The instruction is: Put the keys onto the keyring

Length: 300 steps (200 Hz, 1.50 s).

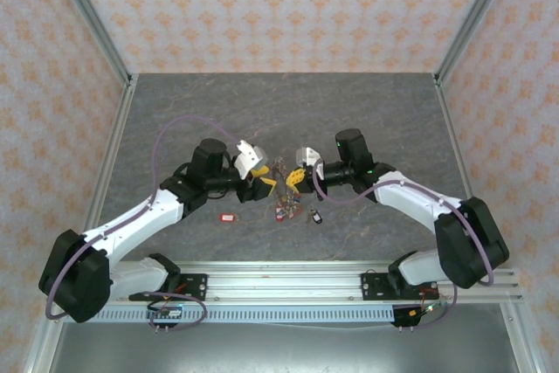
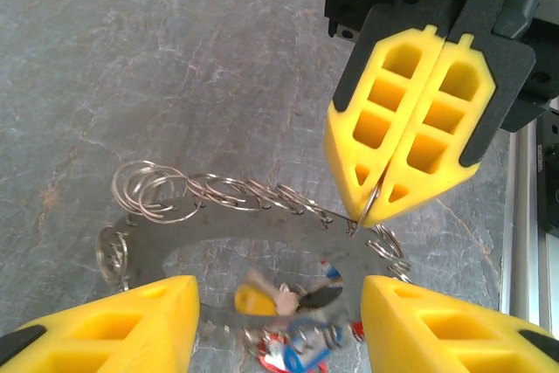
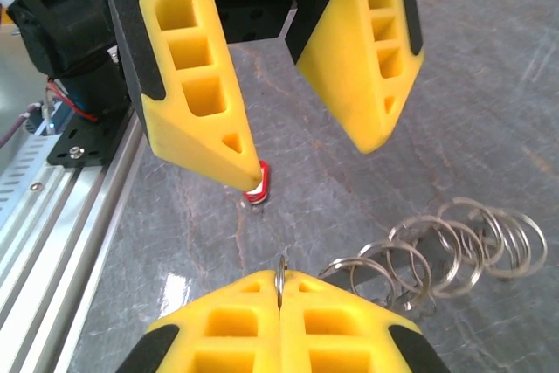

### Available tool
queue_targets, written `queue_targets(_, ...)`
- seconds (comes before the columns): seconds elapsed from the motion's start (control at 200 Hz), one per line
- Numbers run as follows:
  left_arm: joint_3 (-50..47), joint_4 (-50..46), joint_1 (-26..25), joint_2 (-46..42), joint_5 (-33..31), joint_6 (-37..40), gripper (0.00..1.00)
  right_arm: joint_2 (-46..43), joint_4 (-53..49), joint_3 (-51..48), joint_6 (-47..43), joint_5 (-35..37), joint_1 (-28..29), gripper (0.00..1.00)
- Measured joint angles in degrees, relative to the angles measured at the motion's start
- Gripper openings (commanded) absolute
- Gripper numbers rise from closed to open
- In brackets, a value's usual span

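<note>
From above, we are looking at a grey, stone-veined tabletop [image 1: 367, 111]. Walls [image 1: 279, 6] papered in an orange floral print are boxing it in. Slanting metal frame posts [image 1: 92, 15] are rising at the corners, and an aluminium rail [image 1: 288, 277] is running along the near edge. The left hand [image 1: 264, 184] and the right hand [image 1: 294, 179] are facing each other at the middle, with the keyring [image 1: 279, 166] between them. Its coloured tags [image 1: 286, 209] are lying just nearer the rail. The red-tagged key [image 1: 228, 217] is lying on the stone well to the left of the tags. The dark-tagged key [image 1: 316, 215] is lying just to their right.

Through the left wrist camera, we are seeing the left hand's fingers [image 2: 105, 325] standing apart with nothing between them. Under the gap, red, blue and yellow tags [image 2: 288, 342] are lying. The keyring [image 2: 218, 191] is stretching across as a row of silvery wire loops, hanging on a flat grey oval ring. The right hand [image 2: 371, 207] is blocking the far right of the surface, its fingers pressed together and pinching one loop at their tips.

Through the right wrist camera, the right hand [image 3: 281, 281] is clamping a thin loop in the seam of its closed fingers. The rest of the keyring [image 3: 445, 246] is trailing to the right. Opposite, the left hand [image 3: 310, 159] is hanging with its jaws apart, one fingertip partly covering the red-tagged key [image 3: 258, 189]. The rail [image 3: 52, 216] is running along the left.
</note>
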Motion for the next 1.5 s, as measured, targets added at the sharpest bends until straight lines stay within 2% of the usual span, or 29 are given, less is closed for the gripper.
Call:
queue_targets(0.22, 0.0, 1.4, -0.4, 3.4, 2.1, 0.0, 0.47, 3.0, -3.0, 3.3, -3.4, 0.4, 0.0, 0.0)
queue_targets(0.435, -0.3, 3.4, -1.3, 8.4, 2.5, 0.6, 0.48, 5.4, -6.9, 4.2, -7.3, 1.2, 0.0, 0.0)
queue_targets(0.726, -0.5, 4.9, -1.5, 9.9, 3.2, 3.4, 0.47, 5.8, -12.5, 5.4, -12.1, 0.6, -0.3, 0.0)
queue_targets(1.001, -0.5, 4.9, -1.5, 11.1, 6.9, 5.2, 0.45, 7.7, -13.3, 6.8, -13.3, -2.6, -2.2, 0.0)
queue_targets(1.071, -0.4, 4.9, -1.5, 11.8, 7.8, 5.8, 0.38, 8.1, -13.3, 6.9, -13.6, -3.0, -2.2, 0.0)
queue_targets(1.191, 0.4, 4.8, -1.5, 12.6, 9.5, 7.3, 0.37, 8.3, -13.7, 7.0, -13.7, -3.5, -2.3, 0.0)
queue_targets(1.276, 1.2, 4.6, -1.5, 12.8, 10.5, 8.6, 0.27, 8.3, -13.7, 7.0, -13.7, -3.7, -2.2, 0.0)
queue_targets(1.501, 3.7, 3.5, -1.5, 13.6, 13.0, 11.0, 0.26, 8.3, -13.7, 7.0, -13.7, -3.7, -2.2, 0.0)
